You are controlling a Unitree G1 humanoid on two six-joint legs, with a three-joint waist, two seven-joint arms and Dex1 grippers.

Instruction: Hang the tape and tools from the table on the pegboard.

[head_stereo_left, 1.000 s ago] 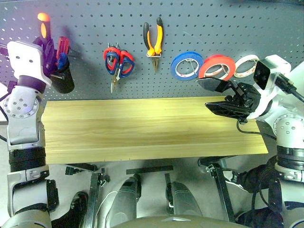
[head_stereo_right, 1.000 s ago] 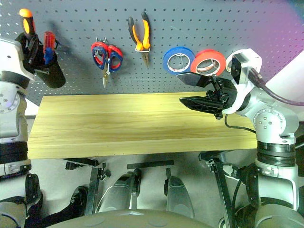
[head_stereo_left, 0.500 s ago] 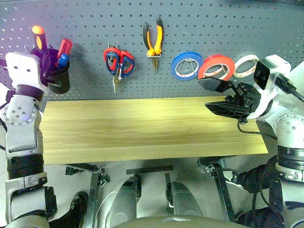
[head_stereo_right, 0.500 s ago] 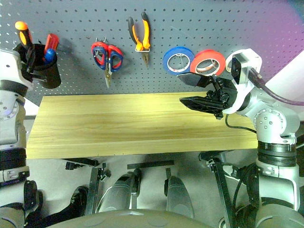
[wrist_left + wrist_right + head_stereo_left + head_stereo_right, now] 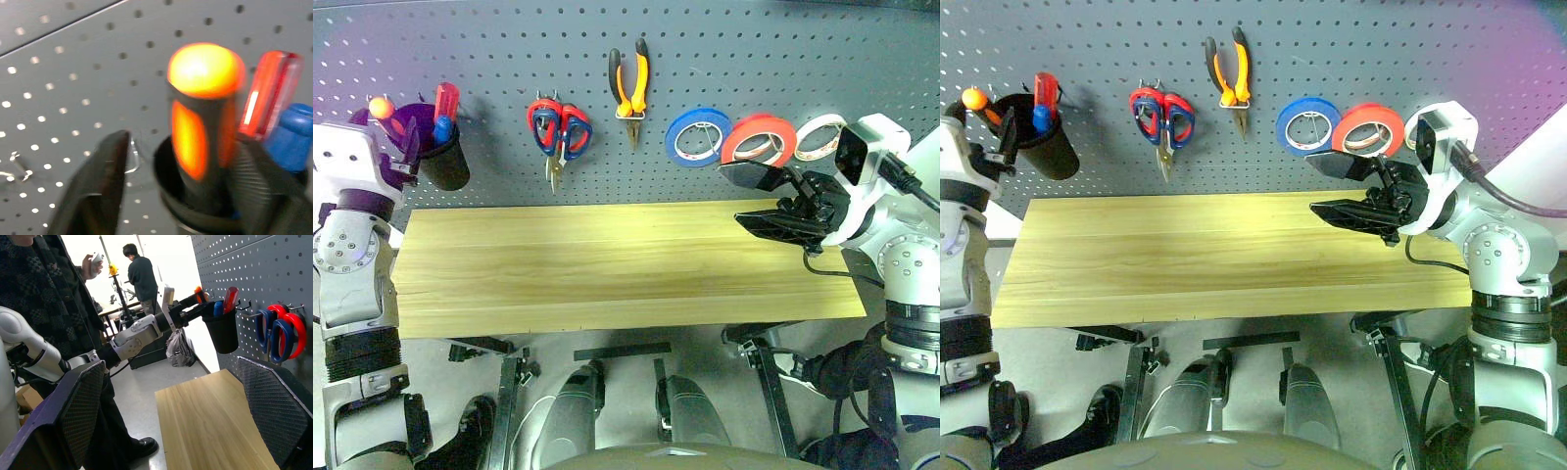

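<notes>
Now, at this moment your left gripper (image 5: 181,196) had its jaws spread on either side of the screwdriver (image 5: 203,122), whose orange-and-black handle stood upright in the black cup (image 5: 445,162) hung on the pegboard (image 5: 724,39), beside a red-handled driver (image 5: 269,93) and a blue one (image 5: 293,132). You no longer pinched it; by my reading the cup carried it, with one finger (image 5: 93,191) well off the handle. That handle's long axis ran up and down, straight ahead of the jaws, so the clean way out looked to be back along your own line, not sideways. Your right gripper (image 5: 773,201) hung above the far end of the table (image 5: 607,264), jaws wide and empty. The tape (image 5: 760,139), pliers (image 5: 629,83) and scissors (image 5: 558,132) were on their hooks, and nothing lay on the table.
</notes>
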